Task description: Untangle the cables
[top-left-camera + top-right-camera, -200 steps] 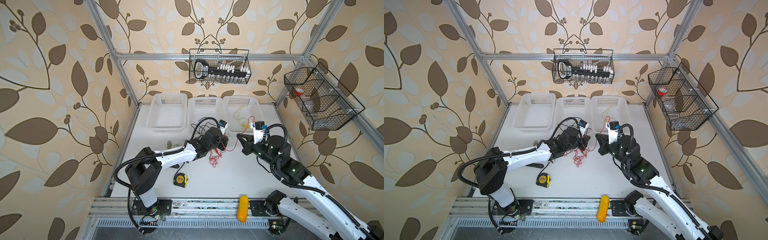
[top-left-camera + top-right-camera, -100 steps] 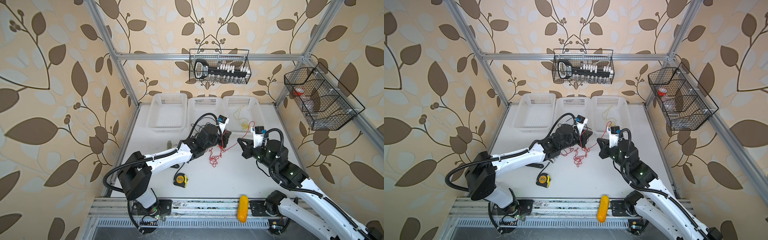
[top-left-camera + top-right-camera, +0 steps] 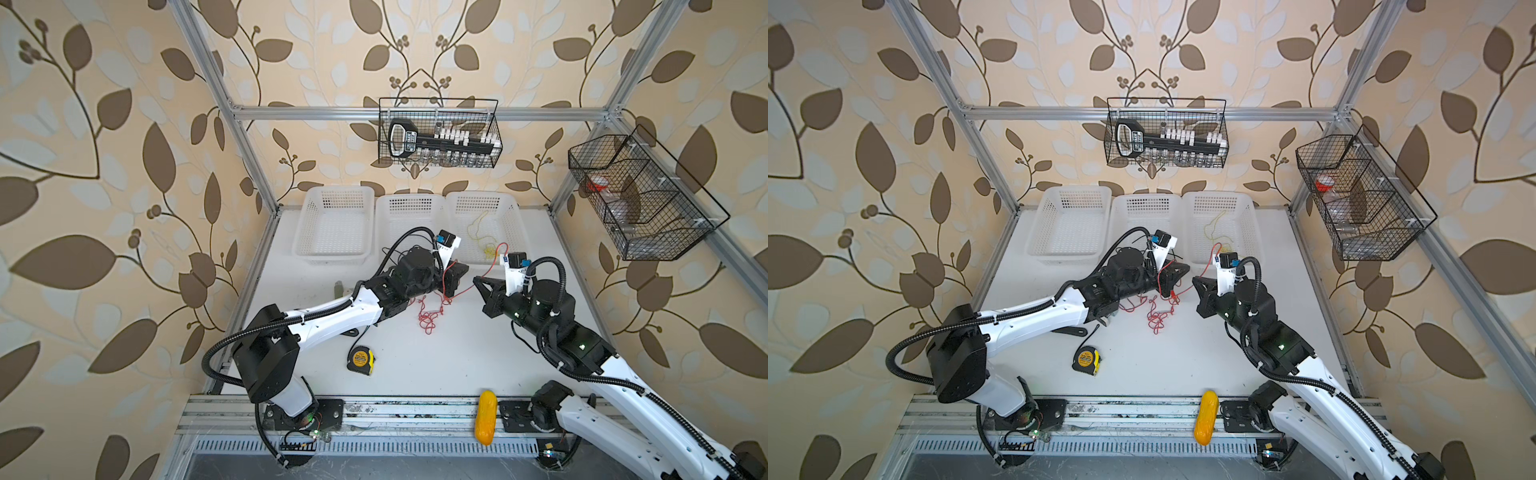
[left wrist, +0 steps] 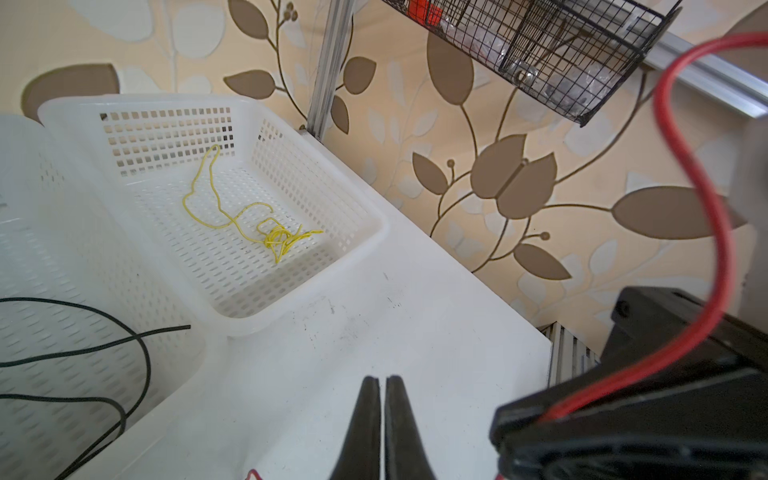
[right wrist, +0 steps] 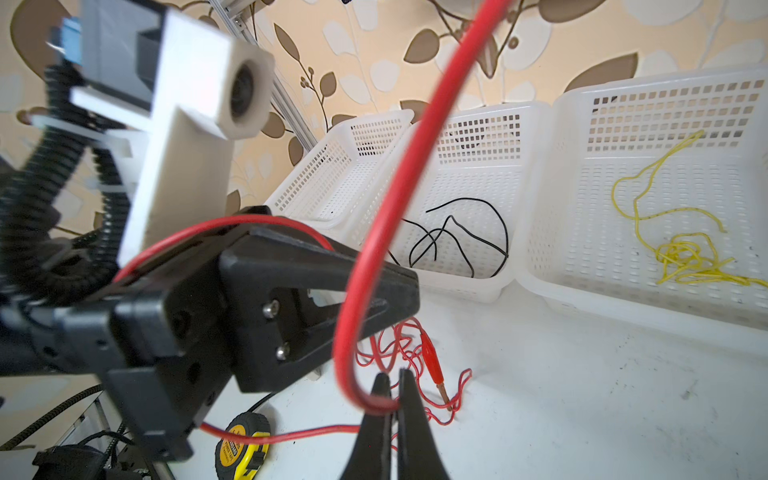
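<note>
Slack of the light, limp red cable (image 5: 386,208) is being pinched by the clenched right gripper (image 5: 392,377) and draped over the closed left gripper (image 4: 382,381), its tangle (image 3: 428,318) being left at two o'clock of the tape measure (image 3: 360,360), a hold beside a clip (image 5: 432,362) being advised.

A thin red cable (image 3: 1156,318) is seen tangled on the white tabletop (image 3: 1183,361), just in front of the black left gripper (image 3: 1185,270) and black right gripper (image 3: 1196,282). Their closed tips are held near each other but apart. One red strand is looped up past the right gripper. A thin yellow cable (image 3: 1212,228) is laid in the rightmost white perforated plastic basket (image 3: 1219,204). A round yellow-and-black tape measure (image 3: 1087,360) is set nearer the front edge.
</note>
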